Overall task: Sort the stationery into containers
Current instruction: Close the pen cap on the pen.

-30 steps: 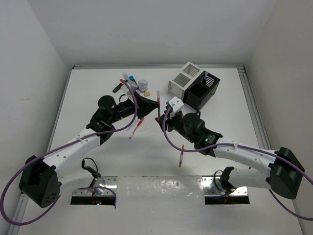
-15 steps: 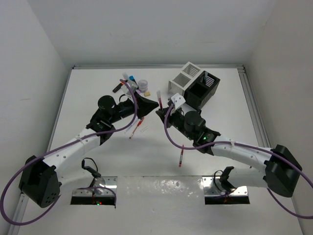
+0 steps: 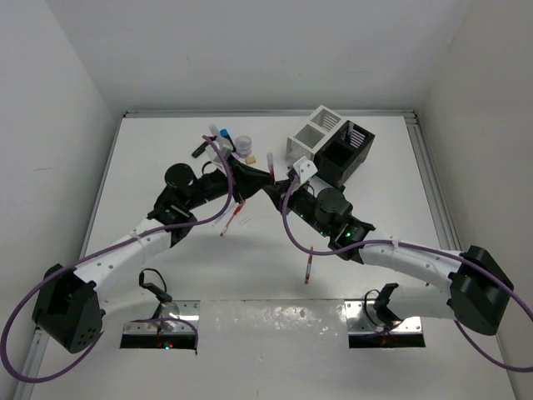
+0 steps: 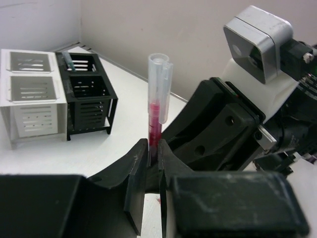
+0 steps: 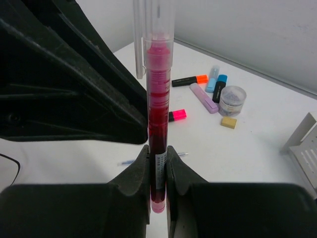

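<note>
1 upright red pen [image 5: 157, 124] clamped in left jaws and right jaws together, tape roll [image 5: 232, 100], eraser [image 5: 228, 122] on desk [image 5: 250, 148] behind

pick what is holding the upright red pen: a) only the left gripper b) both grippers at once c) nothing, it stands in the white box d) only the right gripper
b: the left wrist view shows the left gripper with its jaws pressed on the red pen, and the right wrist view shows the right gripper with its jaws pressed on the same pen.
</note>
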You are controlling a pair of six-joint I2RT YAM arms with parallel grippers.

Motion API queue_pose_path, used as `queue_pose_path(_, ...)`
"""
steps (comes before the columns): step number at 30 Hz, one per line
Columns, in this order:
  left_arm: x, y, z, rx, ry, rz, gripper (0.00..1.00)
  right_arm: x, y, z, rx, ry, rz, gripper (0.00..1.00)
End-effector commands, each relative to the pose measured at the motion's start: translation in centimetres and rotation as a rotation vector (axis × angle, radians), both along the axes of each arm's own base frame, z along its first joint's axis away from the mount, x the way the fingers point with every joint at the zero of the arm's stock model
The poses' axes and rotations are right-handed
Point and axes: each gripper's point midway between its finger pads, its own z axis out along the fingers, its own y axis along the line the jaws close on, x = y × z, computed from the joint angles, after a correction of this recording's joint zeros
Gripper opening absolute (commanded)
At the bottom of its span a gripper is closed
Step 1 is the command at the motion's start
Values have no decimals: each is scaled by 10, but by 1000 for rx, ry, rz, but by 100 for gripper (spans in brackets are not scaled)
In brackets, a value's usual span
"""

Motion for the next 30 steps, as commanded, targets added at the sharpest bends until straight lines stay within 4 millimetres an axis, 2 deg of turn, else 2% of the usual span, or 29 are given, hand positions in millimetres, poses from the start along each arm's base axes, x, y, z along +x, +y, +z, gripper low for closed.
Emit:
queue_pose_path(1, -14, -4, 8, -3, -87, -82, 13, -3, 4, 32, 89, -64, 25, 0)
queue_pose_path(6, -20, -5, 13, -21, -107, -111, 18, -7, 6, 36, 97, -81, 54, 0)
queue_pose_path(7, -20, -6, 18, -40, -107, -111, 22, -8, 7, 34, 95, -79, 60, 0)
queue_pose_path(11, -19, -5, 37, -120, -90, -96, 22, -13, 8, 40, 112, -88, 85, 0)
queue_pose_path(17, -19, -13, 26, -105, -55, -83, 20, -17, 12, 47, 136, -96, 110, 0)
queue_pose_path(20, -14, -14, 26, -115, -38, -54, 25, -19, 15, 46, 132, -92, 123, 0)
queue_pose_path(23, -11, -13, 28, -119, -52, -31, 26, -22, 17, 47, 132, -93, 135, 0)
queue_pose_path(26, -10, -13, 30, -127, -58, -32, 21, -24, 19, 49, 134, -96, 150, 0)
queue_pose_path(30, -8, -14, 28, -124, -55, -25, 0, -23, 19, 51, 142, -98, 146, 0)
